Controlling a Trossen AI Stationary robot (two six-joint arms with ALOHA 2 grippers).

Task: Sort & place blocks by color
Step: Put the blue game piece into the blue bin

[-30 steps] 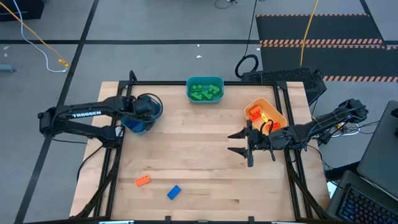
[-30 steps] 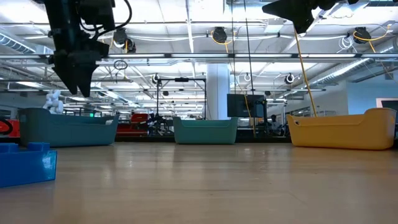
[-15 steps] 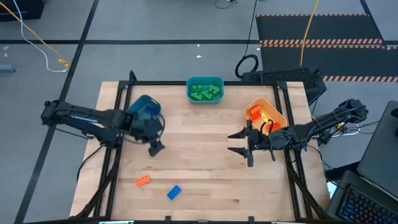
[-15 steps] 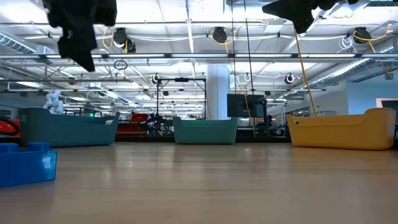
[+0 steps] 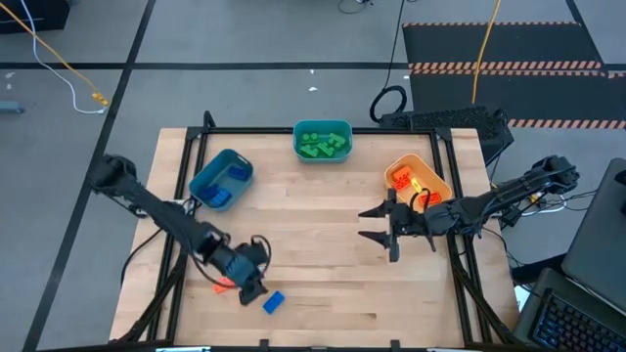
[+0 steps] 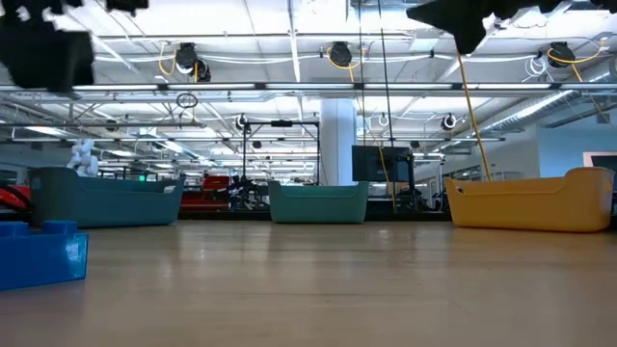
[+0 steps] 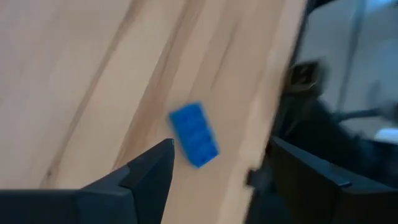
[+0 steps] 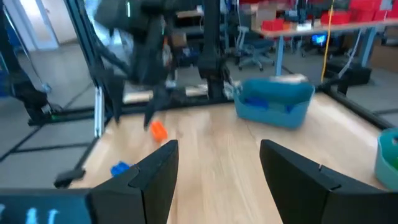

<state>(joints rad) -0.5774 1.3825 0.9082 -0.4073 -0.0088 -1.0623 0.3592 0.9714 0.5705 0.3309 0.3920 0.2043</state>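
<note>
Two blocks lie flat on the table near its near-left corner: a blue block (image 5: pixel 274 302) (image 7: pixel 194 134) (image 6: pixel 39 255) (image 8: pixel 120 168) and an orange block (image 5: pixel 223 285) (image 8: pixel 158 130), which the left arm partly covers in the high view. My left gripper (image 5: pixel 256 286) (image 7: pixel 222 148) hovers open above them, with the blue block just ahead between its fingers and untouched. My right gripper (image 5: pixel 375 225) (image 8: pixel 217 165) waits open beside the orange-yellow bin (image 5: pixel 416 183).
Along the far side stand the blue bin (image 5: pixel 221 180) with blue blocks, the teal bin (image 5: pixel 322 140) with green blocks, and the orange-yellow bin with orange blocks. A black frame borders the table. Bare wood spans the middle between the two arms.
My left gripper has swung from above the blue bin toward the table's near edge and somewhat to the right, ending over the orange and blue blocks. In the low view it has slid off toward the upper left. The blocks lie where they were.
</note>
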